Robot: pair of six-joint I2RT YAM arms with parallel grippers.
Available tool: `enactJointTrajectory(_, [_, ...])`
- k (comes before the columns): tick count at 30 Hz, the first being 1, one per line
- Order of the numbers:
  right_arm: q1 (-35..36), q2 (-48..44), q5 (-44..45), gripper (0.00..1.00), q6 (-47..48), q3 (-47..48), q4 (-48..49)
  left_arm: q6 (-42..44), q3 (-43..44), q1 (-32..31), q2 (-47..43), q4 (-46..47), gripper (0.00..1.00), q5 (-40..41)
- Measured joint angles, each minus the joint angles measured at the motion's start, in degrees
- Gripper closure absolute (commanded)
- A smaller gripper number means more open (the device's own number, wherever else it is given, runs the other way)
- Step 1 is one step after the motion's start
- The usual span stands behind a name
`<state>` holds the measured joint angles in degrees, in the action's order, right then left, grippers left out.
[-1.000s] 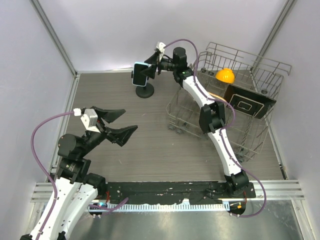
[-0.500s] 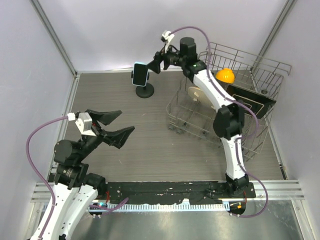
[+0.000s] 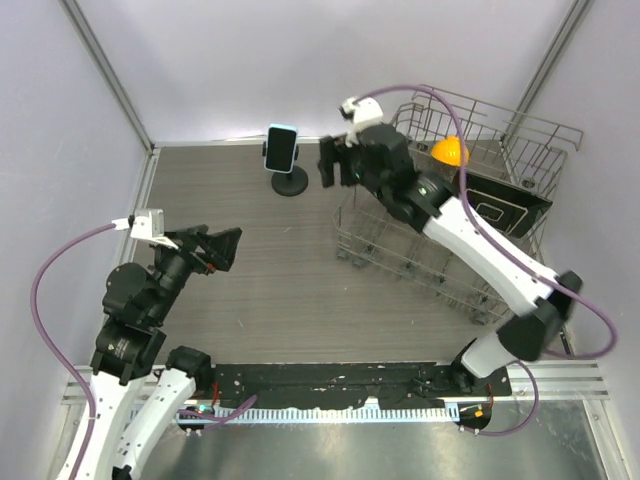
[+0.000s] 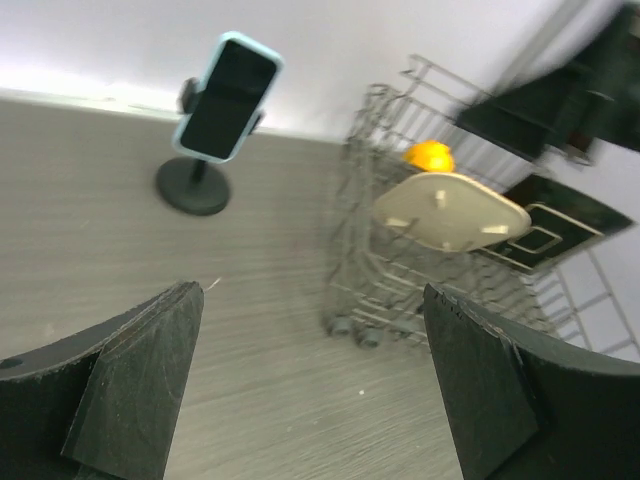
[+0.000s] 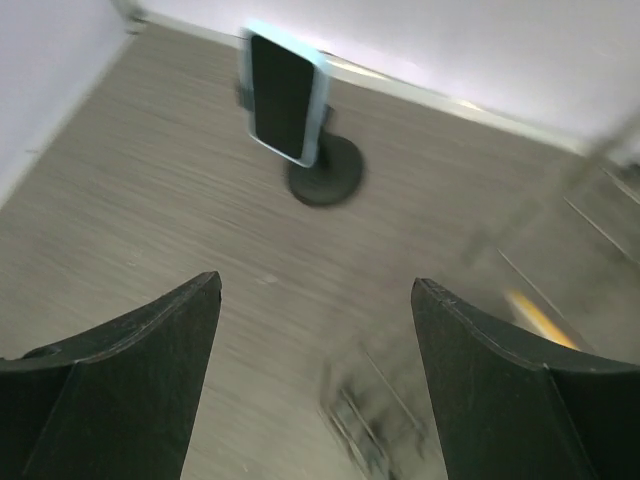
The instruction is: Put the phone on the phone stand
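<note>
The phone (image 3: pixel 282 147), dark-screened with a light blue edge, stands upright in the clamp of the black phone stand (image 3: pixel 291 183) at the back of the table. In the left wrist view the phone (image 4: pixel 226 97) leans over the stand's round base (image 4: pixel 194 187). The right wrist view shows the phone (image 5: pixel 284 95) and the stand (image 5: pixel 327 170) ahead and below. My right gripper (image 3: pixel 336 168) (image 5: pixel 315 284) hovers open to the right of the phone, apart from it, holding nothing. My left gripper (image 3: pixel 220 249) (image 4: pixel 310 292) is open and empty at the near left.
A wire dish rack (image 3: pixel 520 130) fills the right side of the table. It holds an orange object (image 3: pixel 450 150), a dark board with a white outline (image 3: pixel 495 207) and a beige plate (image 4: pixel 450 210). Walls close in the left, back and right.
My right gripper has drawn back from the phone to the right and upward, leaving the phone on the stand. My left arm has pulled back toward its base.
</note>
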<state>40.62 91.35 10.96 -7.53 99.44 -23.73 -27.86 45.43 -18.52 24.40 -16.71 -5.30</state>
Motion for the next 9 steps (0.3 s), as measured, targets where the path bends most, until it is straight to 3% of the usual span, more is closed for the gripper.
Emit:
enactJointTrajectory(5, [3.1,-18.2,19.1,0.17,-3.5,-18.6,-2.5,-0.7,2.0,0.0,1.2,-8.2,0.05,6.7])
enactJointTrajectory(9, [3.0,-34.9,23.9,0.17,-4.2,-29.9,0.2,-1.9,2.0,0.0,-0.9,-9.8,0.04,8.2])
